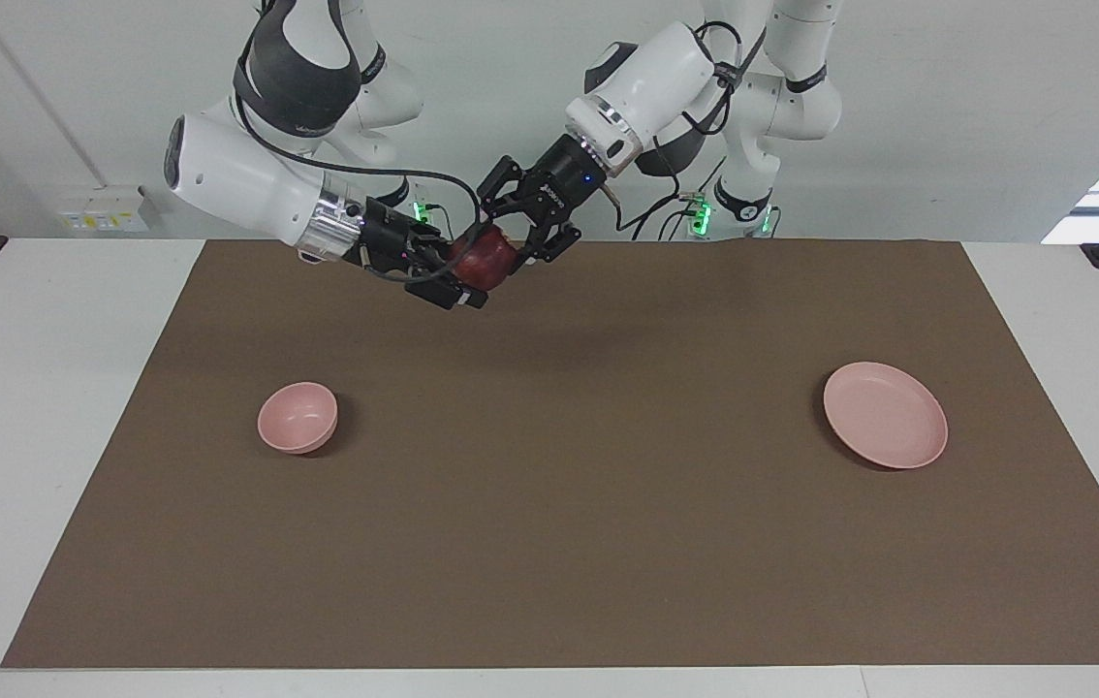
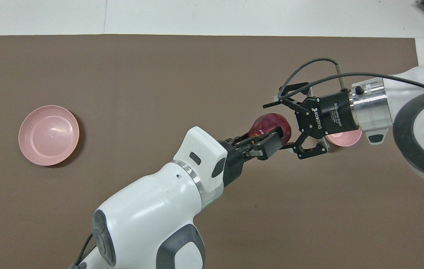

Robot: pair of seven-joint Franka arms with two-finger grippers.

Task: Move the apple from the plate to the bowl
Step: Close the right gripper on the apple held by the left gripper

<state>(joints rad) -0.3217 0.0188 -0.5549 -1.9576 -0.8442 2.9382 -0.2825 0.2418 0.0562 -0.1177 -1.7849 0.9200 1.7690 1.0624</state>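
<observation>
**Two arms meeting at the apple**

The left end effector (image 1: pixel 494 260) is hanging in the air in the upper middle of the facing view. It is squeezing the apple (image 1: pixel 483 262) between its fingers. The apple is dark red with small yellow spots. In the overhead view the apple (image 2: pixel 268 126) is showing just right of the middle of the frame, with the left end effector (image 2: pixel 272 135) gripping it from the lower left.

The right end effector (image 1: pixel 457 274) is coming in from the upper left of the facing view. Its jaws are standing wide open around the apple, one finger on each side. I cannot tell if those fingers are touching the apple. In the overhead view the right end effector (image 2: pixel 286 126) is reaching in from the right side of the frame.

The bowl (image 1: pixel 298 417) is sitting on the brown mat (image 1: pixel 569 543) at the left of the facing view. It is small, deep and pink. The plate (image 1: pixel 885 415) is lying flat at the right of that view, wide and pink.

The mat is covering most of the white desk (image 1: pixel 36 407).
</observation>
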